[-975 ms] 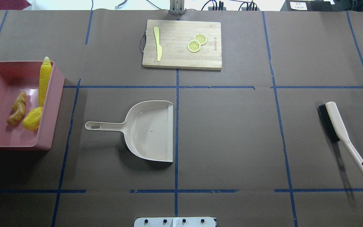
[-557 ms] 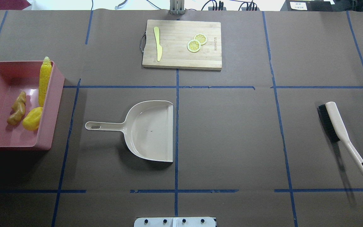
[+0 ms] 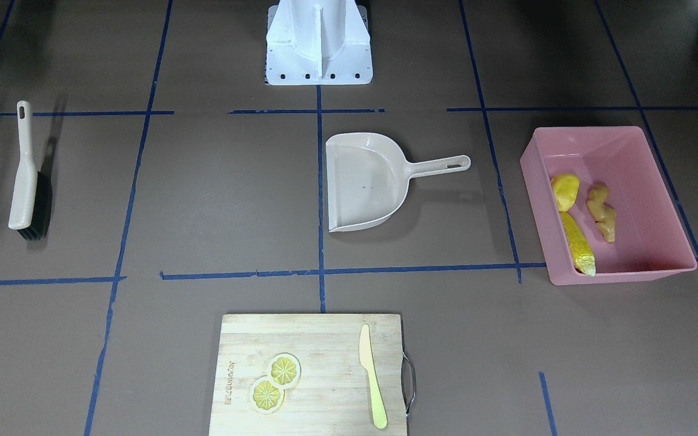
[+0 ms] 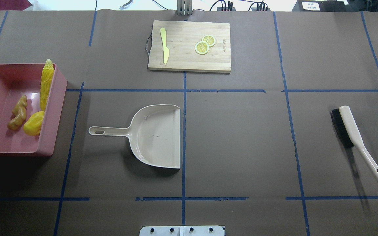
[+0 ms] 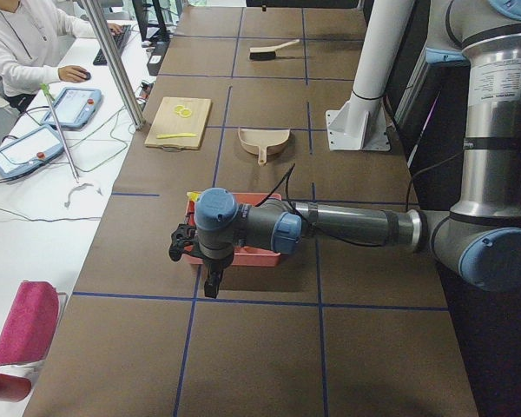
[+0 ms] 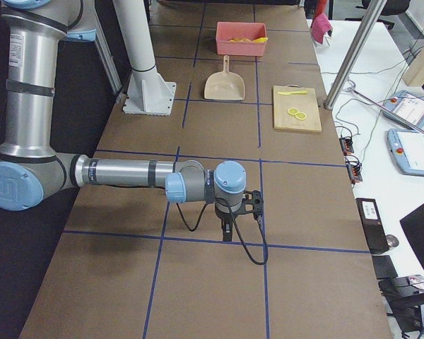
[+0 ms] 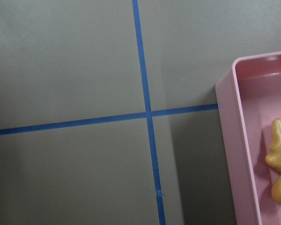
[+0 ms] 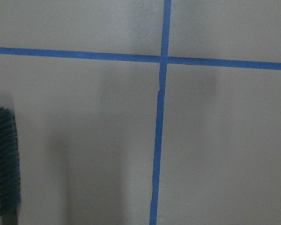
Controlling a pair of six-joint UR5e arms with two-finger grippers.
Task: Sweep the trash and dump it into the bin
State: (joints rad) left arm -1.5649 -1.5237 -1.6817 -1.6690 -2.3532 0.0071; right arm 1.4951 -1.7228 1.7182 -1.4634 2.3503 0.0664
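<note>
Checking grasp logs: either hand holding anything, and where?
Nothing held. Brush and dustpan lie free on the table, trash is in the bin; left hand and right hand look bare.

The left arm [image 5: 356, 228] and right arm [image 6: 120, 171] are silver tubes with pale blue caps on the joints. Thin black cable [image 6: 254, 258] trails off the wrist. The white base [image 3: 317, 42] has dark bolts.

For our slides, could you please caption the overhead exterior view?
Corn cob, yellow pepper and ginger root lie in the pink bin; dustpan and brush lie unheld.
</note>
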